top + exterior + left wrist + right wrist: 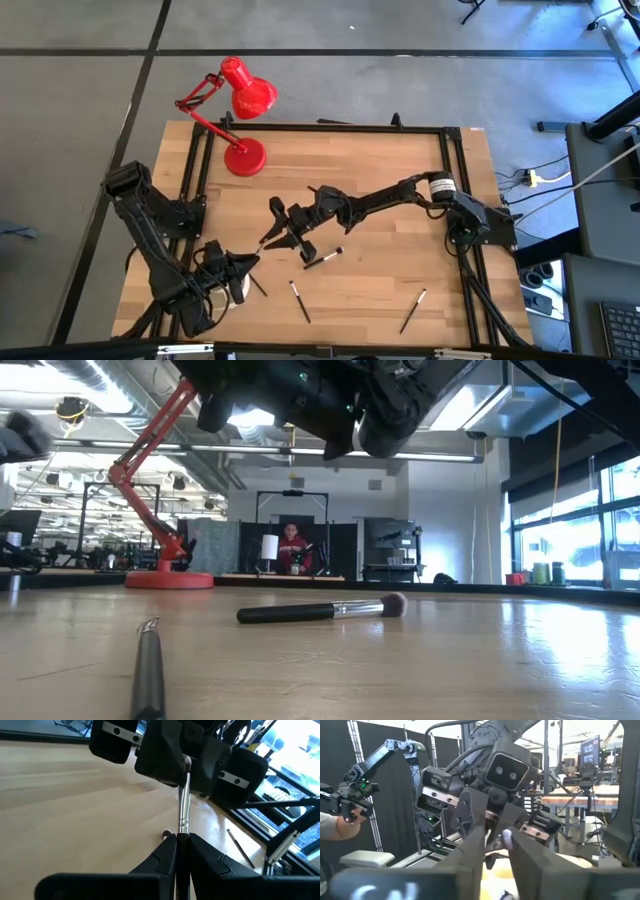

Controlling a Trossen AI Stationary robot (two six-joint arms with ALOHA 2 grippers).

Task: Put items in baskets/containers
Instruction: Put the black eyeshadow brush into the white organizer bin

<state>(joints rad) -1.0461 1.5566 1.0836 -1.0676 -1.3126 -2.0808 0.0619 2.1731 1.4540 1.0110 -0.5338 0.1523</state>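
A hand-over between the arms looks to be the step in hand. The left gripper (182, 836) is clamped on the dark handle of the held brush (184, 805), which is lifted off the table (380, 280) some way from the red lamp (245, 157), toward the middle of the board. The right gripper (186, 767) meets the brush's far end, but I cannot tell whether it has a hold. Next, one arm must let go cleanly, then the other can carry the brush to the dish (238, 288). The dish sits farther from the lamp, mostly hidden beneath the left arm, so its contents cannot be made out. Loose brushes (323, 258) lie well in front of the lamp, not yet collected.
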